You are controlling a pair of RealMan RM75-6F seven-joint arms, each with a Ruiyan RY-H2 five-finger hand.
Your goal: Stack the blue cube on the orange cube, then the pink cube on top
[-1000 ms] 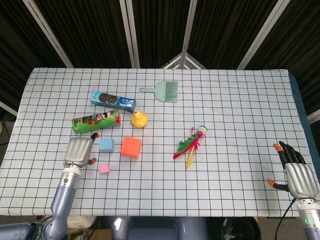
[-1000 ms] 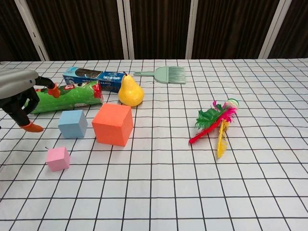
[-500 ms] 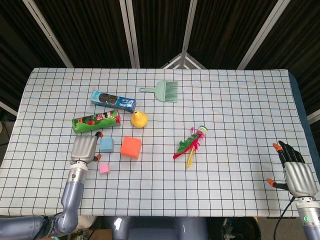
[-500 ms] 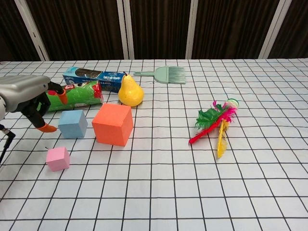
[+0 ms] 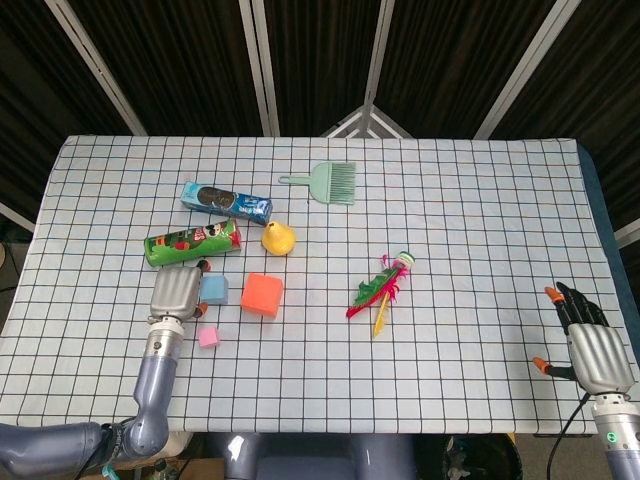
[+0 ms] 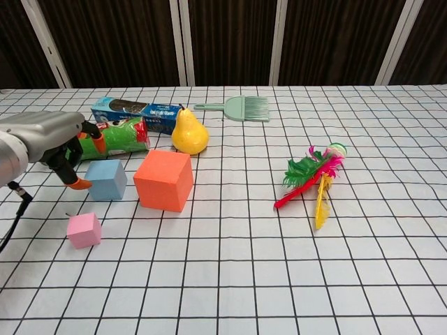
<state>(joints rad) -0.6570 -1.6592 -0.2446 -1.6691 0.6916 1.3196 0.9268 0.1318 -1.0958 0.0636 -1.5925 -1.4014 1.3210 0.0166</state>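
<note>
Left robot hand (image 6: 59,143) closes in on the blue cube (image 6: 106,179), fingers spread, holding nothing.
It has slid rightward over the last second, now just beside the blue cube, left of the orange cube (image 6: 164,179); the pink cube (image 6: 84,229) lies nearer. Grasp looks imminent; stacking not yet begun.

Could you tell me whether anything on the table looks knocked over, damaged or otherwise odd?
Nothing stands out. The blue cube, orange cube and pink cube sit flat and apart, unstacked. The green can and cookie pack lie on their sides, with nothing spilled. The pear stands upright.
</note>
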